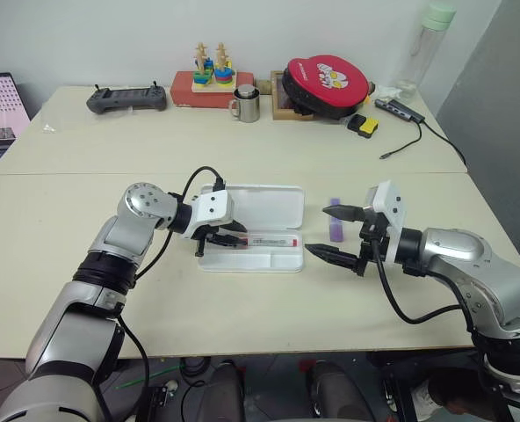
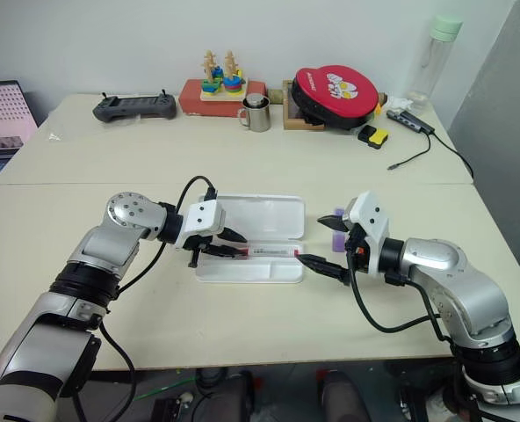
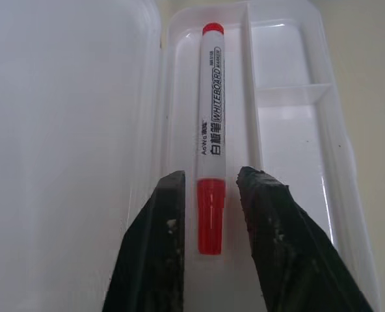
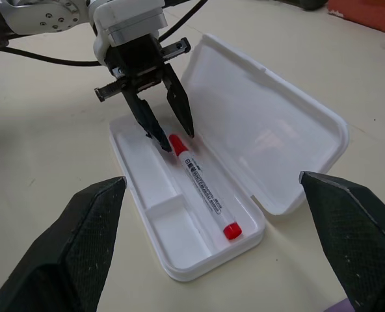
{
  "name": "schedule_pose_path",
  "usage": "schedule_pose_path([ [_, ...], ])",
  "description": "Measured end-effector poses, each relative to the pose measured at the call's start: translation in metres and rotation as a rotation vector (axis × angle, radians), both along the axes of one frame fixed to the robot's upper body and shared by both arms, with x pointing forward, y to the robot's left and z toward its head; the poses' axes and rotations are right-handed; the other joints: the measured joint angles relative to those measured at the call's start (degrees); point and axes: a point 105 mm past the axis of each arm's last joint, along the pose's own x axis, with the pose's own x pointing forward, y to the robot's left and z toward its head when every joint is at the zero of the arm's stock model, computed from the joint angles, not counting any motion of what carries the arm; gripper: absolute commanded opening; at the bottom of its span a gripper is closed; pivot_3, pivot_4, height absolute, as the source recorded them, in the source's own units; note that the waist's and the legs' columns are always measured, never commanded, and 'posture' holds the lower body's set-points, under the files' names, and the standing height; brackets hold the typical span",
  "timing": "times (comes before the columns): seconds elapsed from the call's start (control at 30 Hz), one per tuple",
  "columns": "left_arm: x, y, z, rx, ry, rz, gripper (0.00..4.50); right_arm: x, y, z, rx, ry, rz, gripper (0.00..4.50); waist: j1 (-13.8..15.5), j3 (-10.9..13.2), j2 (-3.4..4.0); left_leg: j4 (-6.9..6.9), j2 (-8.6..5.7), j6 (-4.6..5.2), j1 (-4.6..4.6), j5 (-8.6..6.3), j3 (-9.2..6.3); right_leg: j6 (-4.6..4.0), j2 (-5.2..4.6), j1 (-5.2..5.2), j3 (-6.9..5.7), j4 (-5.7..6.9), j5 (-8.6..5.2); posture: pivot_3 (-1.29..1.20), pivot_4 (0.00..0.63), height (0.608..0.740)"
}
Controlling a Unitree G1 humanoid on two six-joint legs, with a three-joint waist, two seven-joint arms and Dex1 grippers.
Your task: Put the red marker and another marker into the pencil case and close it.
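So the red marker (image 3: pixel 211 140) is lying in the long compartment of the pencil case (image 1: pixel 282 260), the one right along the hinge, and the left gripper (image 3: pixel 209 188) has its fingers parted just enough to straddle the red cap end without pinching it; the big risk here is that when that arm pulls out, a fingertip could snag the cap and roll or flick the marker back over the low divider or out of the tray, since the clearance on both sides looks tiny; the lid (image 1: pixel 264 207) lies flat open behind the tray, so a careless lift could also bump it and skid the whole light plastic box. The right gripper (image 1: pixel 337 234) hangs off the case's right end with its fingers spread wide and empty; the purple marker (image 1: pixel 335 227) lies on the table (image 1: pixel 242 149) just past it, near the case's right end, and since it's short and thick it could roll away if a finger nudges it before closing, or get knocked toward the table edge. Count-wise: one red marker, one purple marker, one pencil case, two grippers; neither is holding anything; one marker in, one to go, lid not shut yet.
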Motion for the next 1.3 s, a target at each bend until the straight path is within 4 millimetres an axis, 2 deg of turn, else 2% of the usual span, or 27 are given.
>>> schedule_pose_path([
  [0.17, -0.001, -0.002, 0.003, -0.028, 0.015, 0.011, 2.99, 0.009, -0.004, -0.003, -0.001, 0.008, -0.087, 4.5, 0.0, 0.0, 0.0, 0.01, 0.0, 0.0, 0.0, 0.0, -0.01, 0.0, 0.0, 0.0, 0.0, 0.01, 0.0, 0.0, 0.15, 0.74],
  [0.27, -0.01, -0.016, 0.021, -0.17, 0.033, -0.002, 3.56, 0.037, -0.023, -0.019, -0.032, 0.073, -0.327, 4.5, 0.0, 0.0, 0.0, 0.03, 0.0, 0.0, 0.0, 0.0, -0.01, -0.02, 0.0, 0.01, 0.0, 0.04, 0.02, 0.0, 0.15, 0.74],
  [0.4, -0.018, -0.027, 0.04, -0.32, 0.052, 0.004, 4.17, 0.055, -0.032, -0.028, -0.025, 0.118, -0.509, 4.5, -0.1, 0.0, 0.01, 0.02, 0.0, 0.0, 0.02, 0.0, -0.04, -0.04, 0.0, 0.01, 0.01, 0.07, 0.02, 0.0, 0.15, 0.74],
  [0.43, -0.021, -0.035, 0.045, -0.371, 0.061, 0.006, 4.34, 0.062, -0.033, -0.032, -0.028, 0.133, -0.583, 4.5, -0.1, 0.0, 0.0, 0.02, 0.0, 0.0, 0.01, 0.01, -0.04, -0.04, 0.0, 0.01, -0.01, 0.07, 0.03, 0.0, 0.15, 0.74],
  [0.6, -0.02, -0.039, 0.04, -0.404, 0.069, 0.073, 4.43, 0.07, -0.03, -0.05, -0.033, 0.195, -0.723, 4.5, -0.1, 0.0, 0.0, 0.02, 0.0, 0.0, 0.02, 0.01, -0.04, -0.05, 0.01, 0.02, 0.0, 0.07, 0.04, 0.0, 0.15, 0.74],
  [0.67, -0.02, -0.044, 0.042, -0.435, 0.074, 0.092, 4.43, 0.071, -0.025, -0.059, -0.021, 0.231, -0.754, 4.5, -0.1, 0.0, 0.0, 0.02, 0.0, 0.0, 0.02, 0.01, -0.04, -0.06, 0.0, 0.02, 0.0, 0.07, 0.04, 0.0, 0.15, 0.74],
  [0.73, -0.021, -0.051, 0.047, -0.465, 0.063, 0.082, 4.43, 0.069, -0.022, -0.076, -0.074, 0.264, -0.776, 4.5, 0.0, 0.0, 0.0, 0.02, -0.01, 0.0, 0.02, 0.01, -0.04, -0.09, 0.0, 0.03, 0.0, 0.06, 0.06, 0.0, 0.15, 0.74],
  [0.77, -0.02, -0.051, 0.048, -0.471, 0.053, 0.094, 4.43, 0.07, -0.023, -0.077, -0.083, 0.254, -0.782, 4.5, 0.0, 0.0, 0.01, 0.02, -0.01, 0.0, 0.03, 0.01, -0.03, -0.11, 0.0, 0.04, 0.0, 0.06, 0.08, 0.0, 0.15, 0.74],
  [0.87, -0.017, -0.053, 0.053, -0.501, 0.034, 0.115, 4.5, 0.071, -0.027, -0.078, -0.099, 0.24, -0.796, 4.01, 0.2, 0.0, 0.0, 0.05, -0.01, 0.01, 0.07, 0.01, -0.05, 0.01, 0.0, 0.1, -0.01, 0.05, 0.05, 0.0, 0.15, 0.74],
  [0.97, -0.015, -0.054, 0.054, -0.511, 0.028, 0.123, 4.5, 0.073, -0.031, -0.078, -0.108, 0.23, -0.806, 3.23, 0.3, 0.0, 0.0, 0.09, -0.01, 0.01, 0.08, 0.01, -0.05, 0.08, 0.0, 0.12, 0.0, 0.04, 0.09, 0.0, 0.15, 0.74],
  [1.1, -0.015, -0.055, 0.054, -0.516, 0.027, 0.124, 4.5, 0.075, -0.032, -0.078, -0.106, 0.224, -0.809, 2.45, 0.3, 0.0, 0.0, 0.1, -0.01, 0.03, 0.08, 0.03, -0.05, 0.1, 0.0, 0.13, -0.01, 0.04, 0.1, 0.0, 0.15, 0.74],
  [1.27, -0.013, -0.06, 0.064, -0.545, 0.01, 0.116, 4.5, 0.078, -0.038, -0.077, -0.084, 0.234, -0.835, 1.12, 0.4, 0.0, 0.0, 0.1, -0.01, 0.03, 0.08, 0.03, -0.05, 0.09, 0.0, 0.13, 0.0, 0.03, 0.1, 0.0, 0.15, 0.74],
  [1.3, -0.013, -0.06, 0.065, -0.548, 0.008, 0.117, 4.5, 0.078, -0.038, -0.077, -0.081, 0.235, -0.838, 1.07, 0.4, 0.0, 0.0, 0.1, -0.01, 0.03, 0.08, 0.03, -0.05, 0.09, 0.0, 0.13, 0.0, 0.03, 0.1, 0.0, 0.15, 0.74],
])
